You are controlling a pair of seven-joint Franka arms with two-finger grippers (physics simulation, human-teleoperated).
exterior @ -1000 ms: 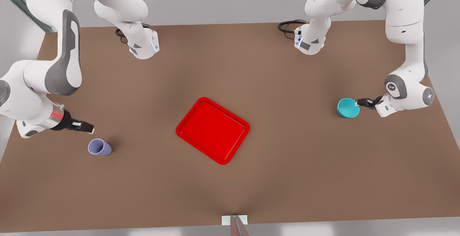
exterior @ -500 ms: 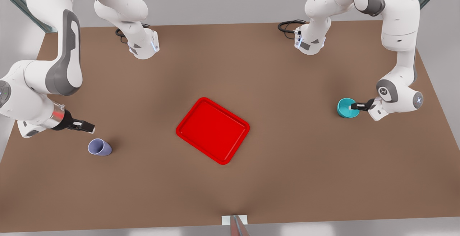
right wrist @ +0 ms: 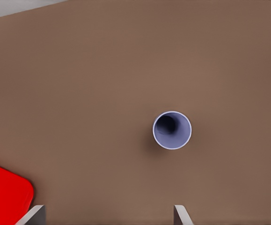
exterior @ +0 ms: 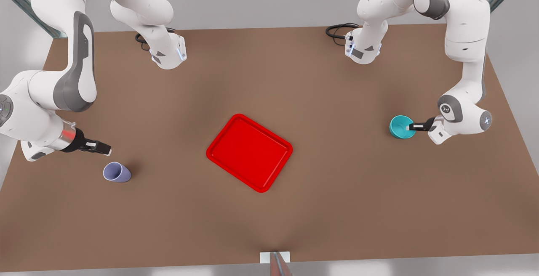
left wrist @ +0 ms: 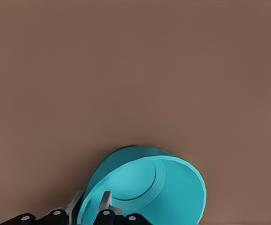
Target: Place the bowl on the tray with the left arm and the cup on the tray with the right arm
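The teal bowl (exterior: 399,126) is at the front view's right, its rim pinched by my left gripper (exterior: 409,127). In the left wrist view the bowl (left wrist: 149,187) has one finger inside its wall and one outside, with my left gripper (left wrist: 94,207) shut on that wall. The lilac cup (exterior: 116,172) stands upright at the front view's left. My right gripper (exterior: 105,149) hovers just beside and above it, open and holding nothing. From the right wrist the cup (right wrist: 172,130) lies beyond the spread fingertips of my right gripper (right wrist: 108,216). The red tray (exterior: 249,152) lies mid-table, its corner (right wrist: 4,192) visible.
Two arm bases (exterior: 168,53) (exterior: 362,49) with black cables stand along the far table edge. A small white block (exterior: 274,257) sits at the near edge. Bare brown tabletop separates the tray from the cup and the bowl.
My left gripper reached the bowl's rim, shut on it, and shifted the bowl slightly toward the front view's left. The right arm and the cup stayed where they were.
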